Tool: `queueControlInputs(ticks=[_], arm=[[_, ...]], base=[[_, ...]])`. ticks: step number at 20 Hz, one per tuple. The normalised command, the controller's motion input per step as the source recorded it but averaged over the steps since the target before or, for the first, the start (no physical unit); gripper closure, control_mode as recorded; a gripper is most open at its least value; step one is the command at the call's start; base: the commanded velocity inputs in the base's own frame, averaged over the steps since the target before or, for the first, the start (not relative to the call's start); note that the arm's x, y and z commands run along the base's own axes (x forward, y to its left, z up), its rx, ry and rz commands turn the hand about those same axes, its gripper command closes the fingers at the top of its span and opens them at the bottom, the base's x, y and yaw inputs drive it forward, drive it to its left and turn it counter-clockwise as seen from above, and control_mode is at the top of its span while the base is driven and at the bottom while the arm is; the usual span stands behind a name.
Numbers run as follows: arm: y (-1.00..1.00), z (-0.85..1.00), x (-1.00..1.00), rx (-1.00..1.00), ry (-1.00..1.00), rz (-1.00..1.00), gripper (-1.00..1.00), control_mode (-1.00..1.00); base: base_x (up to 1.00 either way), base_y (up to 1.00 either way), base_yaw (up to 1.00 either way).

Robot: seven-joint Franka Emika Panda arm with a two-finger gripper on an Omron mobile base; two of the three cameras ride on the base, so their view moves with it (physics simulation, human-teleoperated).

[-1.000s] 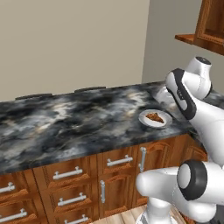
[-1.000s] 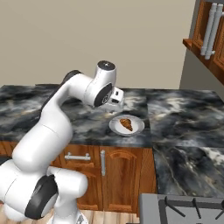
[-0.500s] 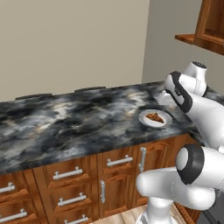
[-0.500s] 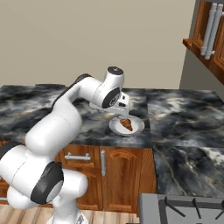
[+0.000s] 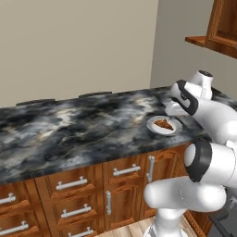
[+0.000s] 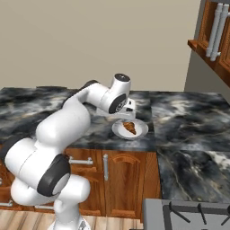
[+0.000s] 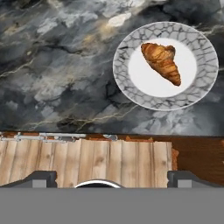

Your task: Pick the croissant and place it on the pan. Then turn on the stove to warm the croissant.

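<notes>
The croissant [image 7: 162, 62] is a small orange-brown pastry lying on a round white plate [image 7: 127, 83] with a grey cracked rim, near the counter's front edge. In the hand view it sits up and to the right of my gripper [image 7: 111, 179], whose two dark fingertips [image 7: 41, 178] stand wide apart with nothing between them. From the right base view the gripper [image 6: 126, 117] hangs just above the back left of the plate [image 6: 117, 130] and the croissant [image 6: 130, 127]. The left base view shows the croissant [image 5: 163, 124] beside the gripper [image 5: 175, 111]. A corner of the stove [image 6: 155, 211] shows at the lower right. The pan is out of view.
A dark marbled counter [image 6: 188, 112] runs left and right over wooden drawers and doors with silver handles [image 5: 71, 184]. A wooden wall cabinet [image 6: 215, 40] hangs at the upper right. Wooden floor [image 7: 87, 162] lies below the counter edge.
The arm has swung rightward along the counter, bringing the hand from left of the plate to just above its back edge. Plate and croissant have not moved.
</notes>
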Motion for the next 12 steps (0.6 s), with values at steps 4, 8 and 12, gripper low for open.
queueControlInputs(ticks=[4,8,12], arm=[[-0.04,-0.27,0.19,-0.04,0.00,0.11,-1.00,-1.00],[-0.08,-0.22,0.11,-0.04,0.00,0.10,-1.00,-1.00],[-0.10,-0.18,0.08,-0.01,0.00,0.08,-1.00,-1.00]], base=[[0.00,0.00,0.00],[0.00,0.00,0.00],[0.00,0.00,0.00]])
